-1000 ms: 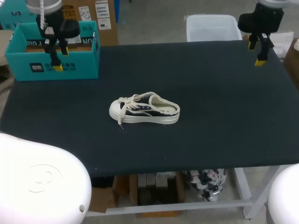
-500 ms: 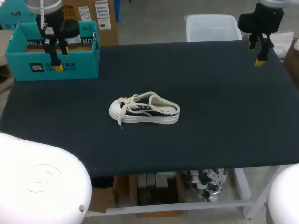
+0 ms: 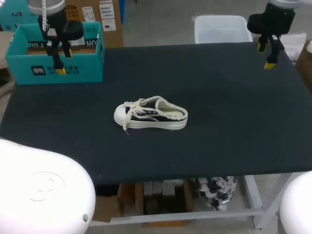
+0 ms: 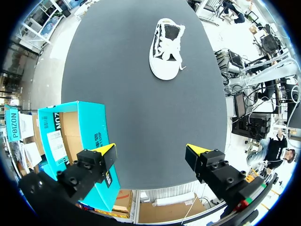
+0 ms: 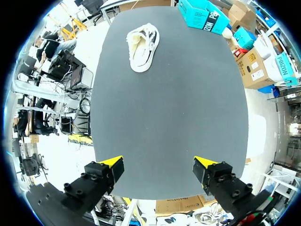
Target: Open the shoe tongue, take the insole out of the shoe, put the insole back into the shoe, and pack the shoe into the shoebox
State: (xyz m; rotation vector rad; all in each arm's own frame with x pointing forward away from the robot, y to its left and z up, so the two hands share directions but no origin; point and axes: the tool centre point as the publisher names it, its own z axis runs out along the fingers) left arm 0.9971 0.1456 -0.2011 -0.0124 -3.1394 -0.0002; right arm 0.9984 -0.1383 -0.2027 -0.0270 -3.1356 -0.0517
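The shoe [image 3: 150,115] lies along the tabletop [image 3: 219,122], toe towards the left pincer [image 4: 151,151] by the shoebox [image 3: 53,73], heel towards the right pincer [image 5: 159,163]. Both gape open, well away from the shoe, the left likely nearer.

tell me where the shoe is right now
In the head view the shoe sits near the middle of the black table, slightly left of centre, apart from the teal shoebox at the far left corner.
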